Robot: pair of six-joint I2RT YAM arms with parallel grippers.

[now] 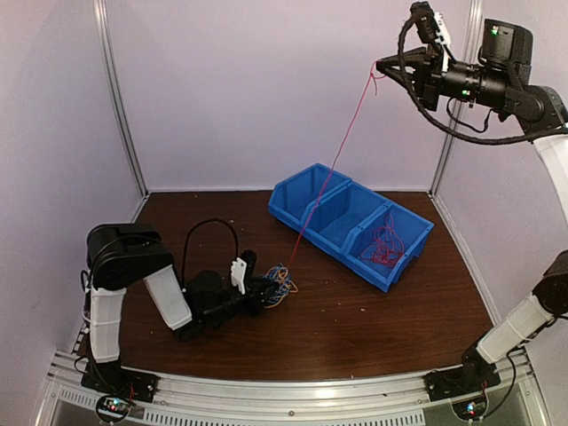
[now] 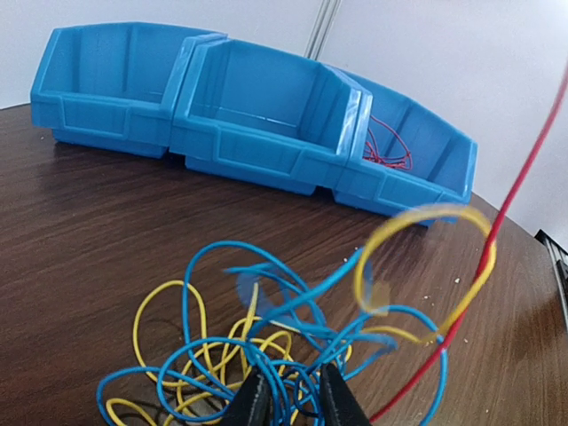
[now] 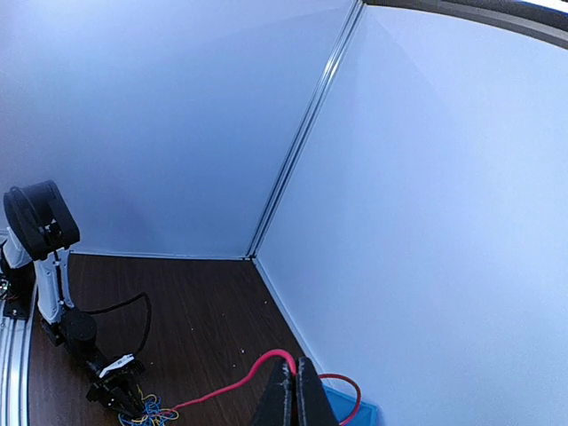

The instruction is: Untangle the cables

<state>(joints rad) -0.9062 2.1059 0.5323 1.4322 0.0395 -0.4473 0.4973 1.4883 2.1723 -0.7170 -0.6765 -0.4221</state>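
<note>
Red cable taut from raised right gripper down to tangle on table.
Right jaws pressed together on the red cable, high over the bins. Left gripper low at the blue/yellow tangle, narrow gap, strands between; can't tell if clamped. More red loops in the rightmost bin.

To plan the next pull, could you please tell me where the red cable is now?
In the top view the red cable runs from the raised right gripper, upper right, diagonally down past the blue bins to the tangle by the left gripper.
</note>
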